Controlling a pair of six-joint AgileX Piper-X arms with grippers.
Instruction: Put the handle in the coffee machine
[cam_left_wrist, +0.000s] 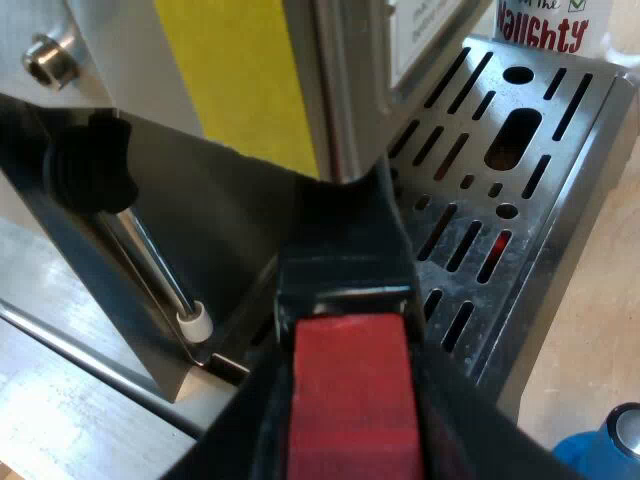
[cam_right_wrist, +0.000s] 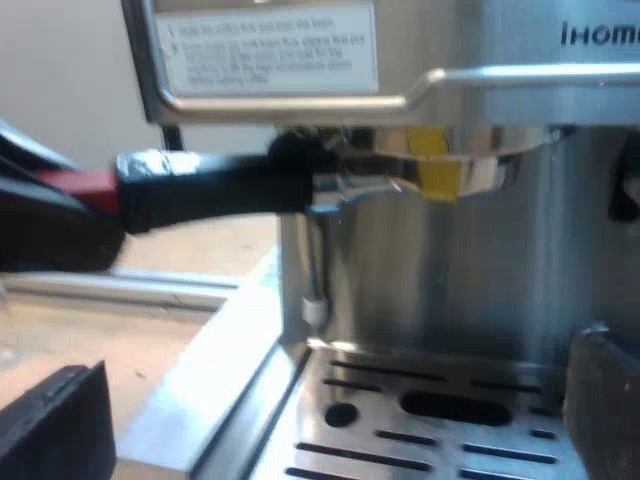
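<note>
The left gripper (cam_left_wrist: 350, 300) looks clamped on the red end of the handle (cam_right_wrist: 205, 190), whose metal head sits up under the espresso machine (cam_right_wrist: 470, 280) front; locked or not, I can't tell. The right gripper (cam_right_wrist: 330, 430) hangs spread open over the drip tray (cam_right_wrist: 430, 400). Released too early, the handle could drop; a skewed twist could jam it or knock the steam wand (cam_right_wrist: 315, 260).
</note>
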